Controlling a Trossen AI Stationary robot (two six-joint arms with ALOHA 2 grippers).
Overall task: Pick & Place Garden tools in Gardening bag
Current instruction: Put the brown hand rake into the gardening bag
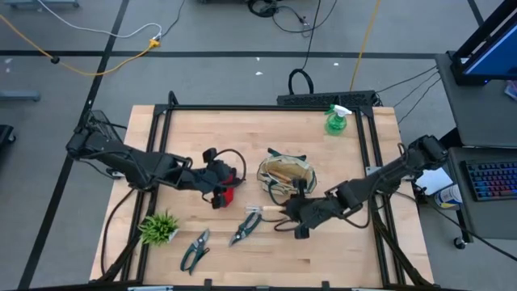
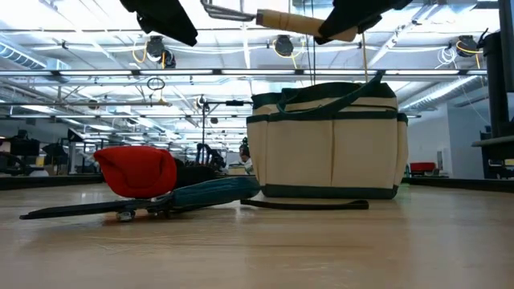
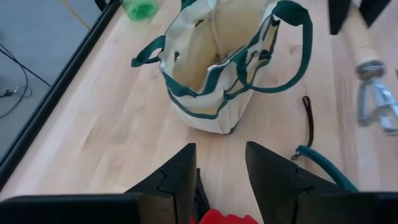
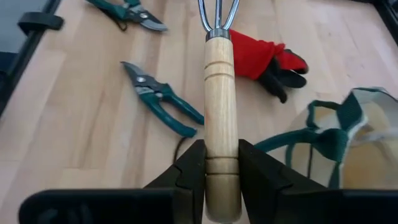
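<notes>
The cream gardening bag [image 1: 284, 176] with green trim stands upright mid-table, its mouth open. My right gripper [image 4: 221, 149] hovers near the bag's near side, shut on a wooden-handled hand rake [image 1: 266, 212]. My left gripper [image 3: 217, 152] is open above the red glove [image 1: 228, 194], which lies on the table left of the bag. Two pairs of pruning shears [image 1: 242, 230] [image 1: 194, 250] lie flat near the front edge. A green spray bottle [image 1: 335, 120] stands at the far right. My right gripper pinches the rake's wooden handle [image 4: 221, 140] between its two fingers, near the handle's free end. The handle runs forward along the fingers, metal tines [image 4: 217, 12] leading, toward the table's left. The rake hangs about level, lifted clear of the table and higher than the bag's top [image 2: 321, 88].
A spiky green plant tuft [image 1: 159, 228] sits at the front left. A black frame rail [image 1: 266, 107] borders the far side, with more rails along the left and right. Bare wood lies right of the bag and along the near edge.
</notes>
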